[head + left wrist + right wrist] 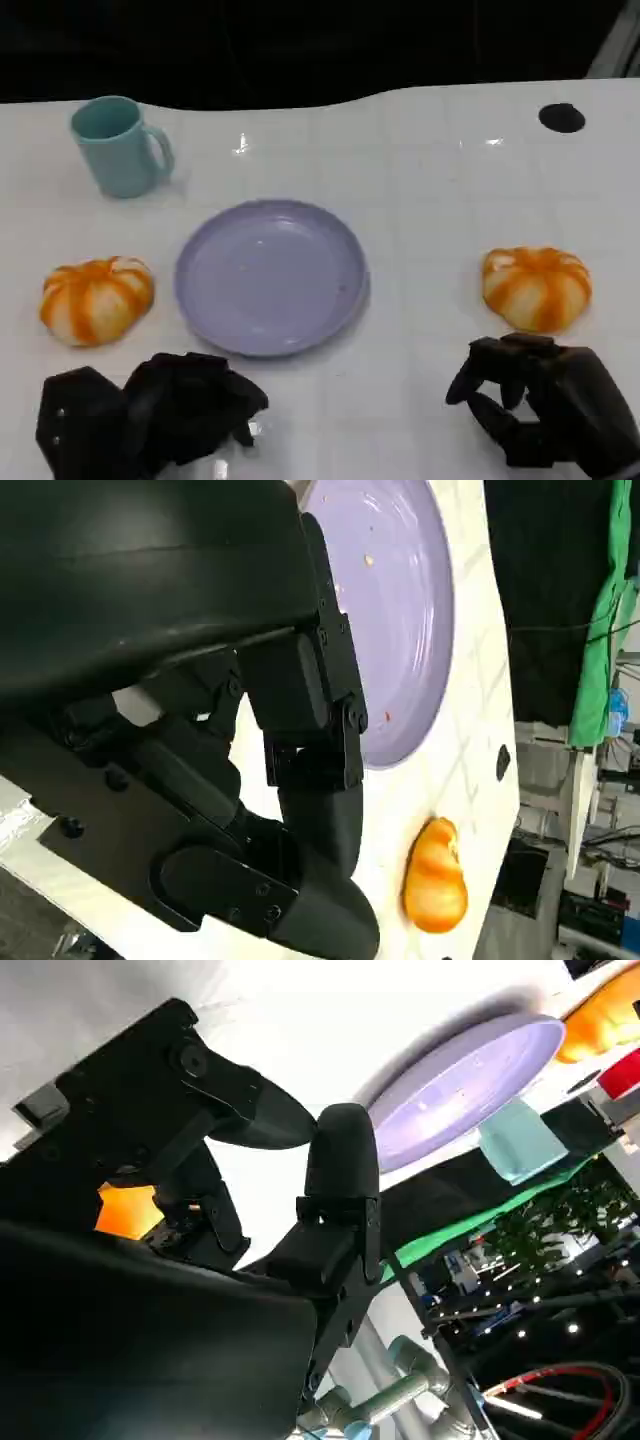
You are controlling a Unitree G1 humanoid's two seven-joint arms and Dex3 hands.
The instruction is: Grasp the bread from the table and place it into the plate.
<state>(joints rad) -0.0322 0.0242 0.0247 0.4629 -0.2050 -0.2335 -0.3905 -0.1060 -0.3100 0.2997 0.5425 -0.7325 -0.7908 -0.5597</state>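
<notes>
A: What's on the table [430, 180]?
B: White top with faint grid lines and a black dot [561, 117] at the far right. A lilac plate [271, 275] sits mid-table, a teal mug [120, 146] far left, dark room behind.
A: The bread?
B: One loaf [536, 287] right of the plate, another [96, 298] left.
A: Hands?
B: Right hand [545, 410] just beside its loaf, fingers together, grasping nothing. Left hand [150, 415] curled in, empty

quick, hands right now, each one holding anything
Left hand: closed, fingers curled in, holding nothing.
Right hand: closed, holding nothing, just short of the right bread.
</notes>
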